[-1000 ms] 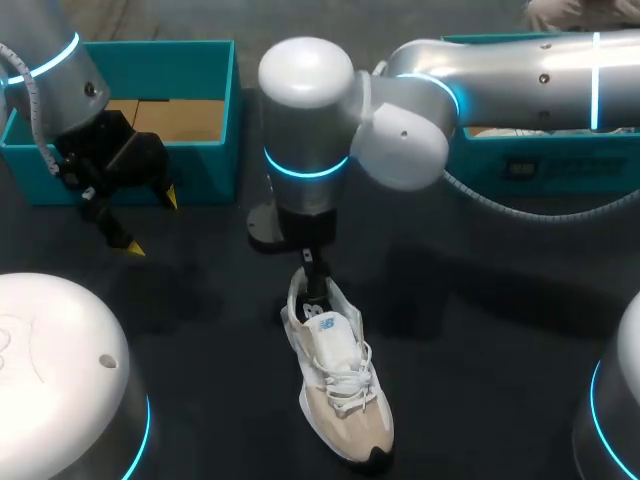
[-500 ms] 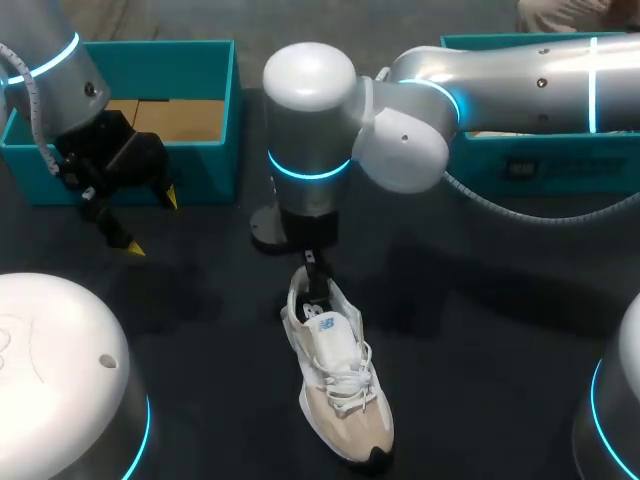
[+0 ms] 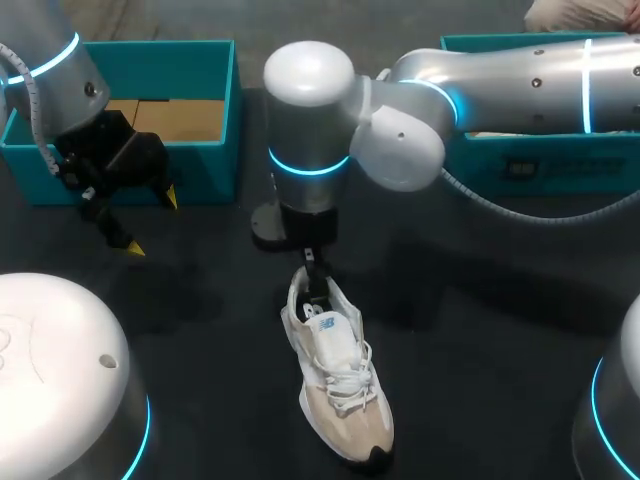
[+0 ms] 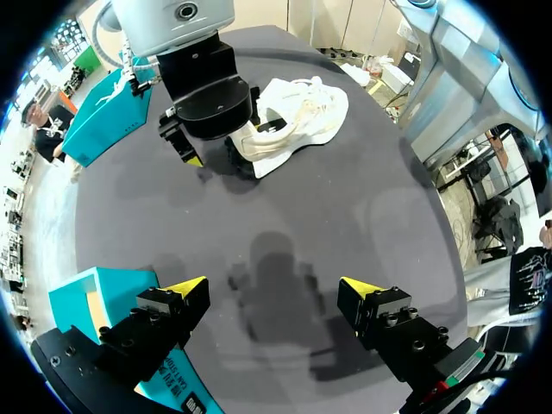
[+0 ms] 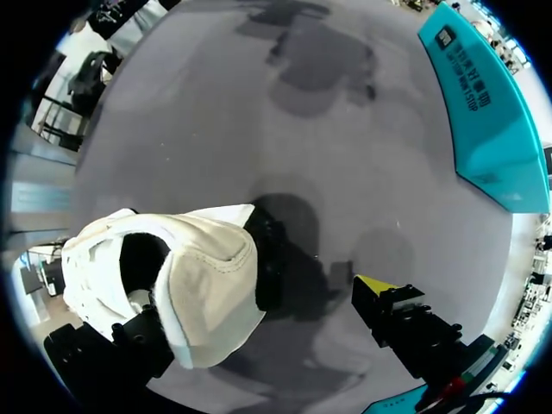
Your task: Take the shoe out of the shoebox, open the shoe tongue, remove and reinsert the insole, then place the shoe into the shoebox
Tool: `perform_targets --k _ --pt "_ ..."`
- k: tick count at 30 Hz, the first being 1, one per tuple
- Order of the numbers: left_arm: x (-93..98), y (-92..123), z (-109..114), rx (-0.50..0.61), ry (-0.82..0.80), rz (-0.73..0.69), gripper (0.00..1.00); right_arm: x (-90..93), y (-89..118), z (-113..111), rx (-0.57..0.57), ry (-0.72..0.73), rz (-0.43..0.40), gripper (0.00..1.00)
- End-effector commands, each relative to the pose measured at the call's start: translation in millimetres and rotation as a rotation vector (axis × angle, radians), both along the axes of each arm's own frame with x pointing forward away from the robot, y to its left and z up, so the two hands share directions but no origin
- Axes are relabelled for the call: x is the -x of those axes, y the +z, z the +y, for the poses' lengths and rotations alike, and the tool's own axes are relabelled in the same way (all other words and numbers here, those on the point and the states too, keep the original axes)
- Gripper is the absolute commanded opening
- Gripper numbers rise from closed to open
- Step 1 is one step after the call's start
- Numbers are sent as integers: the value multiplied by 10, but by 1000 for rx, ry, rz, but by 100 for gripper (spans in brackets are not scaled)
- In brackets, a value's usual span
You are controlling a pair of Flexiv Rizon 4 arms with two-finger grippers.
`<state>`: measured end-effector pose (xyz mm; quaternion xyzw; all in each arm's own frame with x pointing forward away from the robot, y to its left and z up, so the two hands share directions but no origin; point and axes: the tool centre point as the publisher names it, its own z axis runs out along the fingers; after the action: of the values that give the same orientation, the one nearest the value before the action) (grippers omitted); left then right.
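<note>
Right arm (image 3: 330, 120) slightly rightward, over shoe (image 3: 338, 385) heel; 2 teal boxes (image 3: 215, 150) behind.

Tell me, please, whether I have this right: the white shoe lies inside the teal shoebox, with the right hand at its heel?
Not quite. The head view shows the shoe lying on the dark table, outside the teal shoebox. The right hand is indeed at its heel.

Silver arms (image 3: 520, 75), cyan light rings (image 3: 305, 165), grey cable (image 3: 500, 205); black tools (image 4: 274, 286), yellow tips (image 4: 185, 285).
</note>
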<state>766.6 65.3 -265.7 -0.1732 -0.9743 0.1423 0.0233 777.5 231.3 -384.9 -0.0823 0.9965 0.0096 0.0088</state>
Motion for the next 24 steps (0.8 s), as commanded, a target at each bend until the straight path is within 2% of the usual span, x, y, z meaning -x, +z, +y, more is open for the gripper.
perform_targets --k 1,2,3,4,13,24 --pt "8 2 3 -4 0 -1 100 18 -41 20 5 -9 3 49" --pt "8 2 3 -4 0 -1 100 30 -53 21 6 -13 6 40" --pt "8 2 3 -4 0 -1 100 41 -70 20 6 -13 8 25" --pt "8 2 3 -4 0 -1 100 57 -83 19 4 -13 10 0" --pt "8 2 3 -4 0 -1 100 213 -117 -21 -1 -43 18 0" --pt "8 2 3 -4 0 -1 100 241 124 -37 13 -61 -35 0"
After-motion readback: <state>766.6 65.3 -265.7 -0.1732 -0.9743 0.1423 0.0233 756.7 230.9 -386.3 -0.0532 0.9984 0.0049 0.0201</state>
